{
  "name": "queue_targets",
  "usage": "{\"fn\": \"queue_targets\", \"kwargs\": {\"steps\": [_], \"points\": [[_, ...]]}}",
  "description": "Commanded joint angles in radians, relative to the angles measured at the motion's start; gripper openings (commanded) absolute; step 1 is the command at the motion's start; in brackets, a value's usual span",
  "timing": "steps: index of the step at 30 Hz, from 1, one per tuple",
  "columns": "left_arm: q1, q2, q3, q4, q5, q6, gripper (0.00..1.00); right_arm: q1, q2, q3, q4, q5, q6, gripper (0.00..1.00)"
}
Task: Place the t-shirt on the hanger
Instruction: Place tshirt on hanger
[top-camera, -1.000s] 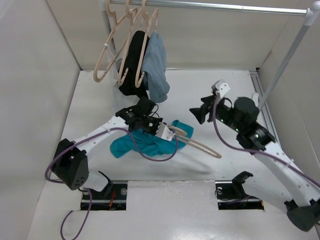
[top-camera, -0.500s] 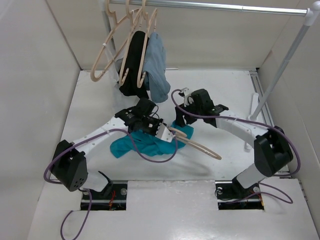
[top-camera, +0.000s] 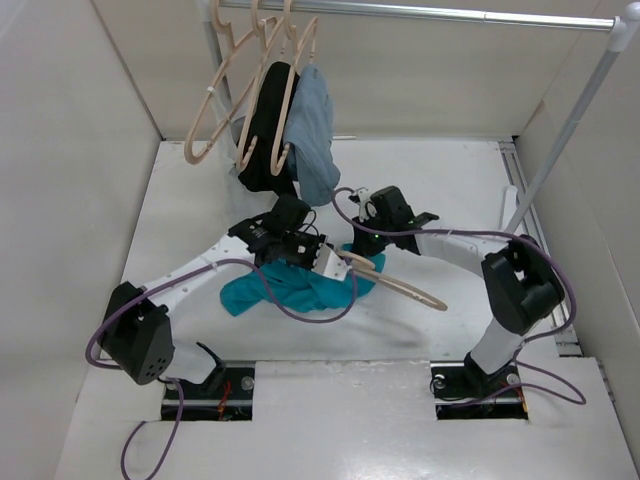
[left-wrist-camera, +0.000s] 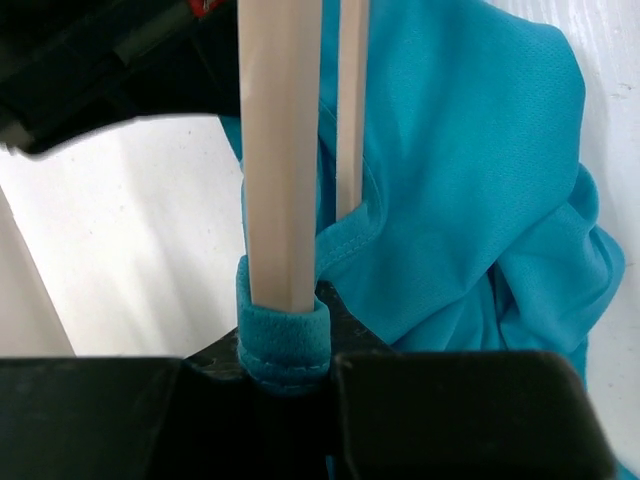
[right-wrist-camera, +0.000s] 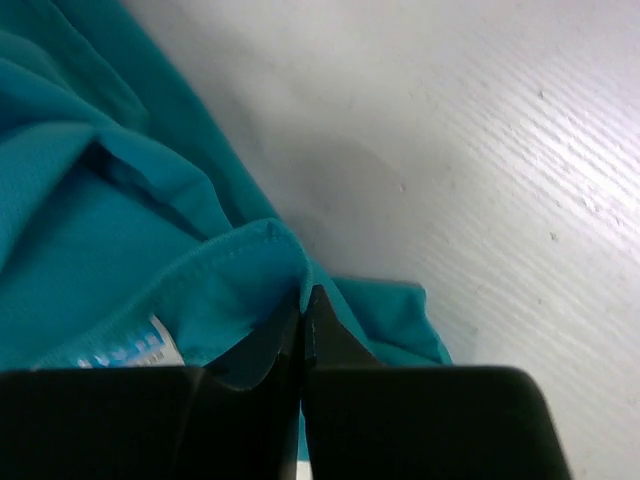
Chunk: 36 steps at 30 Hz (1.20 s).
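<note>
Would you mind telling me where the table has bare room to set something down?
Bare table lies at the far right, between the right arm and the rack post; also along the left wall, outside the left arm. It is crowded in the middle, where both arms meet over the t-shirt and hanger, and under the hanging garments.

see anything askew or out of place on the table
The t-shirt lies bunched on the table, not spread. The left gripper clamps the hanger with a loop of hem caught round it, which might snag.
</note>
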Motion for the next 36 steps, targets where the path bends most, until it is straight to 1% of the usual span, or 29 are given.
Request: {"fn": "queue_targets", "kwargs": {"steps": [1,3,4,5,6,8,9,11,13,17,18,20,21,25,29,31,36], "points": [[0.006,-0.061,-0.001,0.025,0.010,-0.076,0.00,-0.044,-0.081,-0.072,0.051,0.012,0.020,0.00],[0.065,-0.091,-0.001,0.012,0.065,-0.085,0.00,-0.094,-0.167,-0.136,0.051,0.033,0.031,0.00],[0.081,-0.102,-0.010,0.031,0.065,-0.099,0.00,-0.158,-0.201,-0.170,0.051,0.051,0.048,0.00],[0.095,-0.113,-0.025,0.043,0.065,-0.134,0.00,-0.193,-0.236,-0.239,0.051,0.062,0.057,0.00],[0.121,-0.122,-0.025,0.055,0.065,-0.153,0.00,-0.228,-0.315,-0.271,0.051,0.073,0.072,0.00],[0.145,-0.133,-0.035,0.086,0.075,-0.198,0.00,-0.320,-0.398,-0.353,0.031,0.111,0.091,0.00],[0.157,-0.133,-0.021,0.086,0.084,-0.243,0.00,-0.345,-0.478,-0.370,0.031,0.122,0.102,0.00],[0.177,-0.107,-0.007,0.095,0.084,-0.271,0.00,-0.388,-0.541,-0.379,-0.005,0.157,0.102,0.00],[0.178,-0.079,0.002,0.110,0.052,-0.315,0.00,-0.408,-0.609,-0.379,-0.039,0.185,0.102,0.00],[0.178,-0.032,0.002,0.120,-0.042,-0.305,0.00,-0.474,-0.708,-0.379,-0.131,0.237,0.093,0.00],[0.178,-0.022,0.002,0.120,-0.084,-0.314,0.00,-0.483,-0.730,-0.379,-0.147,0.257,0.092,0.00],[0.178,-0.004,0.015,0.120,-0.120,-0.314,0.00,-0.483,-0.784,-0.347,-0.186,0.294,0.074,0.00],[0.178,0.008,0.025,0.130,-0.146,-0.329,0.00,-0.483,-0.798,-0.335,-0.225,0.327,0.074,0.00],[0.178,0.037,0.045,0.141,-0.204,-0.366,0.00,-0.483,-0.831,-0.252,-0.297,0.383,0.037,0.00],[0.178,0.062,0.054,0.141,-0.253,-0.366,0.00,-0.493,-0.831,-0.206,-0.329,0.395,-0.027,0.00],[0.178,0.053,0.029,0.152,-0.266,-0.351,0.00,-0.508,-0.831,-0.195,-0.338,0.369,-0.061,0.00],[0.178,0.044,-0.024,0.175,-0.290,-0.314,0.00,-0.584,-0.796,-0.195,-0.314,0.184,-0.101,0.00]]}}
